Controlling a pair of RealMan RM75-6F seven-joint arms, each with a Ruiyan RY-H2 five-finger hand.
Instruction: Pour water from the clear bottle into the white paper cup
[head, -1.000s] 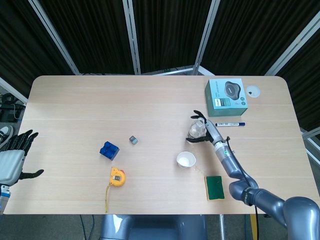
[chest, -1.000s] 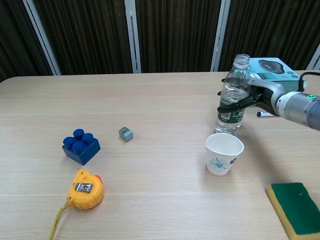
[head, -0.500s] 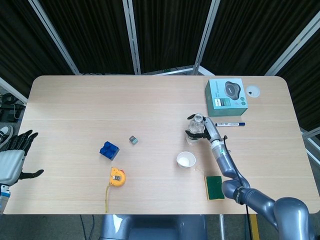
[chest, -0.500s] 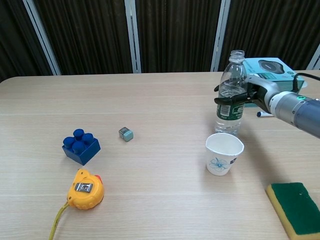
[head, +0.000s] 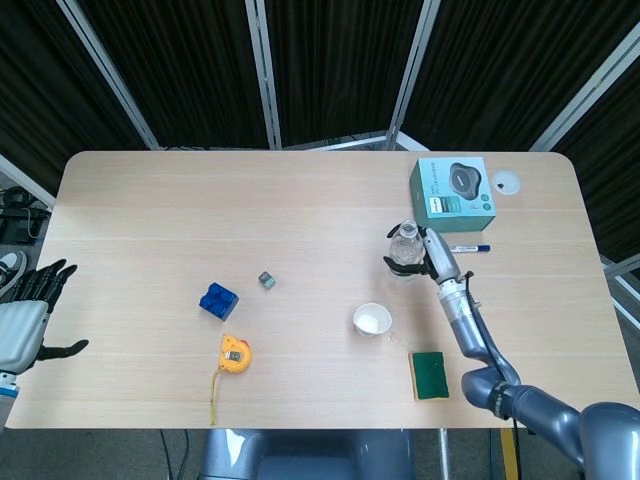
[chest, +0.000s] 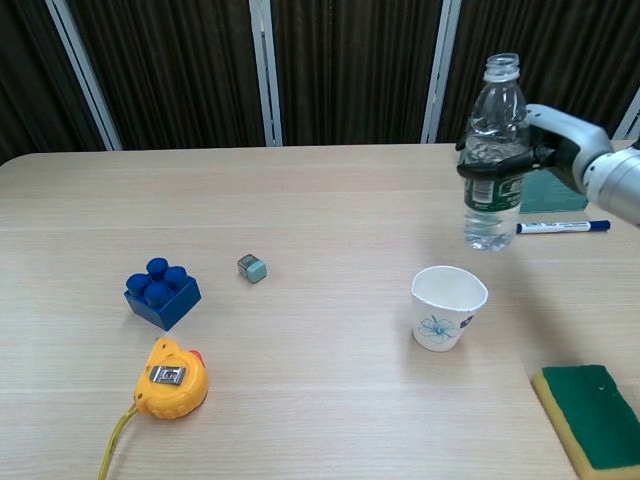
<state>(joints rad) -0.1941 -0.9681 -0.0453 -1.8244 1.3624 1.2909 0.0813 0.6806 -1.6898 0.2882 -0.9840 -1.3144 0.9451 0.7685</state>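
Observation:
The clear bottle (chest: 493, 155) (head: 404, 250) has a green label, no cap and water to about half its height. My right hand (chest: 550, 150) (head: 432, 258) grips it around the label and holds it upright in the air, up and to the right of the cup. The white paper cup (chest: 448, 306) (head: 371, 319) stands upright on the table, with a blue print on its side. My left hand (head: 28, 318) rests open off the table's left edge and shows only in the head view.
A blue brick (chest: 161, 292), a small grey cube (chest: 252, 268) and a yellow tape measure (chest: 171, 377) lie left of the cup. A green sponge (chest: 597, 413) sits front right. A marker (chest: 562, 227) and a teal box (head: 452, 193) lie behind the bottle.
My right hand has closed on the bottle, lifted it off the table and carried it up and to the right. The cup and my left hand have stayed put.

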